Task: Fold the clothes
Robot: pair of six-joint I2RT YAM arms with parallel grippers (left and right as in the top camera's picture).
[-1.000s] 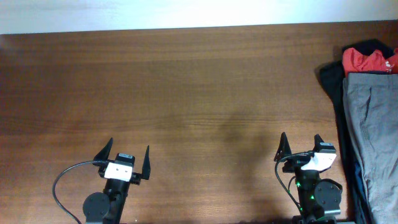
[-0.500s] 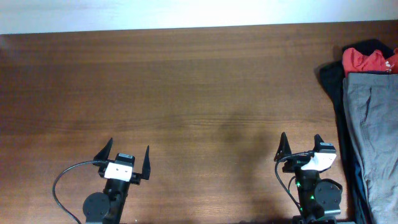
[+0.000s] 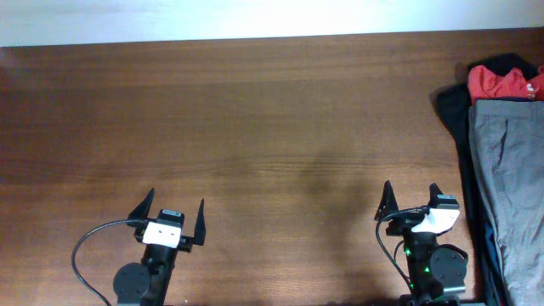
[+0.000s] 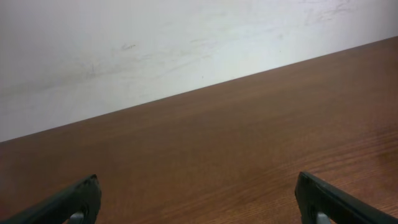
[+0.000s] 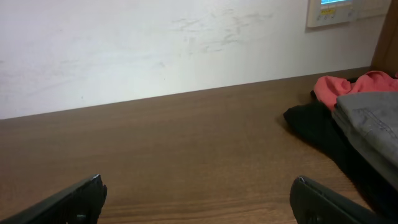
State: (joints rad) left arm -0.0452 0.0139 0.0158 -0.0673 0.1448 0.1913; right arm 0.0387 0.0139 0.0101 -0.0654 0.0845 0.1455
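The clothes [image 3: 510, 187], a pile with a grey garment on top, lie along the right edge of the table [image 3: 255, 110]. They run from far to near and pass out of the overhead view on the right, so their full outline cannot be seen. The cloth looks soft, light and limp. It will likely sag and drape when lifted, so the firmer stitched far edge or a corner seems the best place to hold it.

The dark wood to the left of the pile gives wide, flat room for spreading and folding.

A navy garment [image 3: 455, 106] lies under the grey one and shows along its left side, so a deep pinch could catch both layers. A red garment [image 3: 501, 82] is bunched at the far end.

The right gripper [image 3: 411, 187] sits near the pile and the left gripper [image 3: 177, 197] well apart from it. Both have their fingers spread and hold nothing.
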